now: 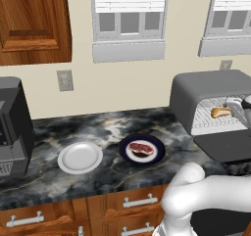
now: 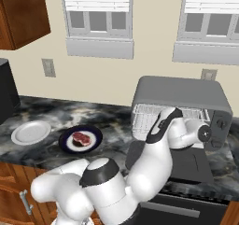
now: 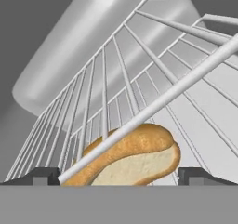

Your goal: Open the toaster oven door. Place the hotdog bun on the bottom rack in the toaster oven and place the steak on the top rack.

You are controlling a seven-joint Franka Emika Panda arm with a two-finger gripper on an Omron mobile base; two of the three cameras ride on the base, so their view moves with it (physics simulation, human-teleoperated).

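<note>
Rack wire (image 3: 153, 108) across hotdog bun (image 3: 135, 160)

dark marbled counter (image 1: 98, 127), white plate (image 1: 80, 157), dark plate (image 1: 142, 149) with steak (image 1: 141, 148), grey toaster oven (image 1: 211, 90), black appliance (image 1: 12, 125)

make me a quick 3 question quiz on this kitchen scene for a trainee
1. True or false: the toaster oven door is open.
2. Where is the steak now? A) on the top rack B) on the dark plate C) on the white plate
3. Fill in: the hotdog bun lies on a wire ____ inside the toaster oven, beyond the open fingers of the hand.

Key: 1 true; 2 B; 3 rack
</note>
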